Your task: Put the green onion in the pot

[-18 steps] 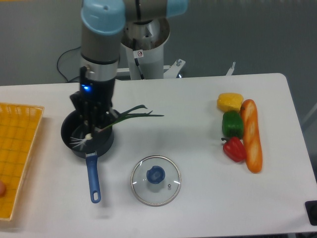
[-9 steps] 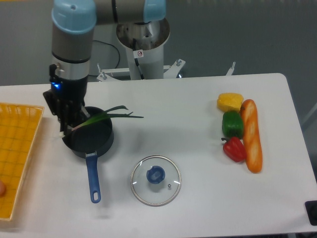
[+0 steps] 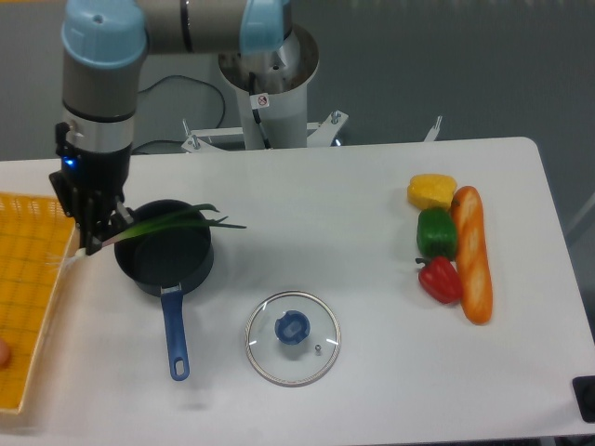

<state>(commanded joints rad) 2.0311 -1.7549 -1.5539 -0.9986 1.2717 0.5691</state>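
Gripper (image 3: 96, 237) clamped on green onion (image 3: 167, 223) at root end, left of pot (image 3: 165, 257) — stalk extends rightward above pot rim, leaf tips past right edge. Count: 1 onion, 1 pot, 1 gripper.

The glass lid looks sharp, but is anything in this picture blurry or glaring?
Fixed camera: the lid is crisp with slight shine; the claw and green onion near the pot look a little soft; lighting is even, shadows faint.
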